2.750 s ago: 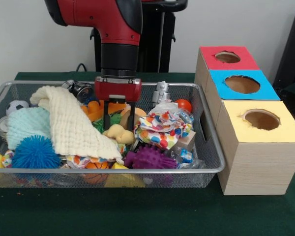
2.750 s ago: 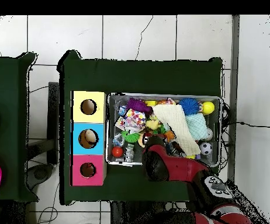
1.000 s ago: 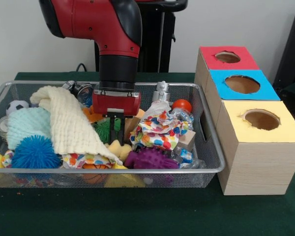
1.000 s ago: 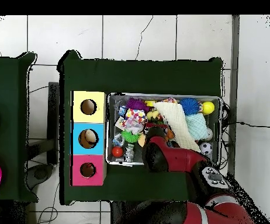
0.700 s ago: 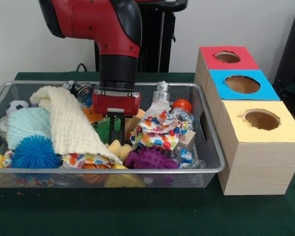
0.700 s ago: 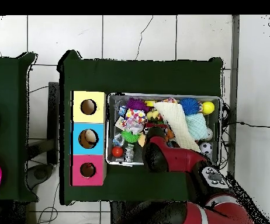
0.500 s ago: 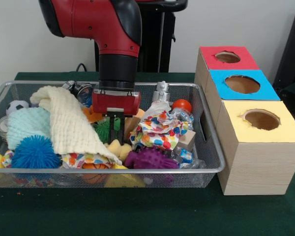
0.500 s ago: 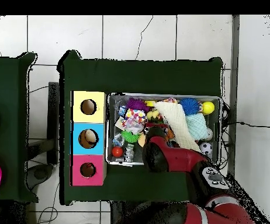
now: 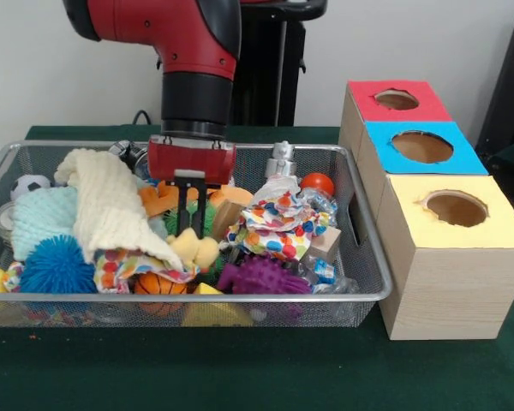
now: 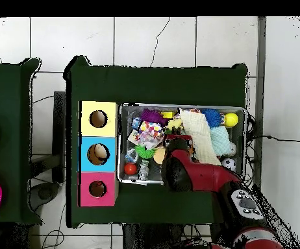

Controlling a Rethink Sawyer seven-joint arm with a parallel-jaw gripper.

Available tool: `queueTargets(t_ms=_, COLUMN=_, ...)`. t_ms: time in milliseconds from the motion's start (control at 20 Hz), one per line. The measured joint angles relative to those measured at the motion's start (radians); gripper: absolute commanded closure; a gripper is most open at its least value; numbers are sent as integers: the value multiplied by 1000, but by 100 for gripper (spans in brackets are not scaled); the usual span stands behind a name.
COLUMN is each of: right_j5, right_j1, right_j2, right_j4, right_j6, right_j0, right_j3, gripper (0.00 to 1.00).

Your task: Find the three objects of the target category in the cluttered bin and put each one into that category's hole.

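The wire-mesh bin (image 9: 367,229) stands on the green table, full of toys and cloths; it also shows in the overhead view (image 10: 121,149). My gripper (image 9: 191,228) reaches down into the bin's middle, shut on a pale yellow soft toy (image 9: 194,249) that sits just above the clutter. An orange soft thing (image 9: 158,200) lies right behind the fingers, partly hidden. The red-topped box's hole (image 9: 397,99) is at the far right, well away from the gripper; it also shows in the overhead view (image 10: 98,189), where the arm hides the gripper.
A blue-topped box (image 9: 421,147) and a yellow-topped box (image 9: 455,209) stand in line with the red one. In the bin lie a cream knitted cloth (image 9: 111,210), a blue spiky ball (image 9: 60,265), a purple spiky ball (image 9: 265,276), a dotted cloth (image 9: 278,224) and a red ball (image 9: 317,183).
The gripper has risen and shifted left in the front view, bringing the pale yellow toy up with it. The cream cloth's edge has been dragged aside, uncovering a small basketball.
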State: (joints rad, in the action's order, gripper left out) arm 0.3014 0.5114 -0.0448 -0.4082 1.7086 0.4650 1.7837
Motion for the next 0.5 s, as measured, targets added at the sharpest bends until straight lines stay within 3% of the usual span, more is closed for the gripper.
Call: queueTargets(t_ms=500, right_j5=-96, right_j1=158, right_j2=-20, right_j4=0, right_j6=0, right_j0=48, right_j3=76, gripper=100)
